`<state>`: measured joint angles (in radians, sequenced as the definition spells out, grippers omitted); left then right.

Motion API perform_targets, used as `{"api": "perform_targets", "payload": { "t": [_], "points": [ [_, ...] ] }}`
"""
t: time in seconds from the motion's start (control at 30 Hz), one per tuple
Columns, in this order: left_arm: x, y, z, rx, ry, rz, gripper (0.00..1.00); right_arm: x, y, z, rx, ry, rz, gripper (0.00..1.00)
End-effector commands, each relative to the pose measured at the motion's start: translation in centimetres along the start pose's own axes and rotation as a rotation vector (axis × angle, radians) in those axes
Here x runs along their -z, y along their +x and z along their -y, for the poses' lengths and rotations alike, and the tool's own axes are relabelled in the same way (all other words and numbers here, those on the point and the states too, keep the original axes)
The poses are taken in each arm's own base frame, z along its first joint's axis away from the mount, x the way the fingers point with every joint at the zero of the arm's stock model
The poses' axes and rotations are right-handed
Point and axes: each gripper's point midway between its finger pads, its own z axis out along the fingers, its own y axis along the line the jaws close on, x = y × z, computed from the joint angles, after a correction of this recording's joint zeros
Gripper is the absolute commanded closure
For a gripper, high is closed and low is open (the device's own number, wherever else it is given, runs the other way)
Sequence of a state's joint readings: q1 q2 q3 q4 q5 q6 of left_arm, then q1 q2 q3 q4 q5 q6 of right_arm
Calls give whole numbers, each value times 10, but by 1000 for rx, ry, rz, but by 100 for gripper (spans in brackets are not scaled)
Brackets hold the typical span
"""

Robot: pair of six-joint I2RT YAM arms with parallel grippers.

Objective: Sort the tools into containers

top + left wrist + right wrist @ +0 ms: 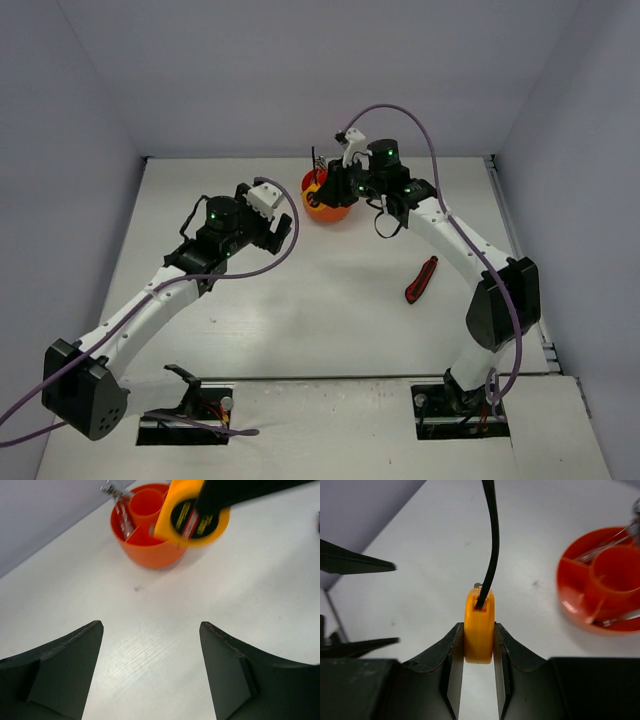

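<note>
The round orange tub point(328, 213) stands at the back middle of the table. It also shows in the left wrist view point(150, 550) and at the right of the right wrist view point(580, 595). Silver wrenches point(119, 505) lean in its compartments. My right gripper point(479, 632) is shut on the yellow-black tape measure point(479, 612) and holds it in the air beside the tub's rim; its black strap point(493, 540) sticks up. The tape measure also shows in the left wrist view point(192, 517). My left gripper point(151, 626) is open and empty over bare table short of the tub. The red-black utility knife point(421, 279) lies right of centre.
The tape measure's thin dark strap point(313, 160) sticks up by the tub's far side. The left gripper's fingers point(355, 562) show close at the left of the right wrist view. Side walls close the table left, right and back.
</note>
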<state>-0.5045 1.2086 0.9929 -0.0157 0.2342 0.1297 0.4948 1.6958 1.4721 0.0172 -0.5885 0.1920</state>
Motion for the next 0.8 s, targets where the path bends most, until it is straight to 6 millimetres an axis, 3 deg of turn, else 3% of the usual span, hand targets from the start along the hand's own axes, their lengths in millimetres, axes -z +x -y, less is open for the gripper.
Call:
{"api": "perform_targets", "payload": {
  "t": [0.0,0.13,0.33,0.53,0.77],
  "points": [
    [23,-3,-30,168,-225,40,26,12,-52,39,353,123,101,100],
    [37,33,-30,270,-285,-56,26,2,-49,77,515,210,46,100],
    [55,56,-24,406,-314,-121,26,-22,-46,111,732,244,-20,100],
    [65,63,-22,443,-330,-137,26,-40,-47,115,789,218,-31,100],
    [69,69,-21,448,-339,-158,25,-67,-30,108,810,180,-64,99]
  ]
}}
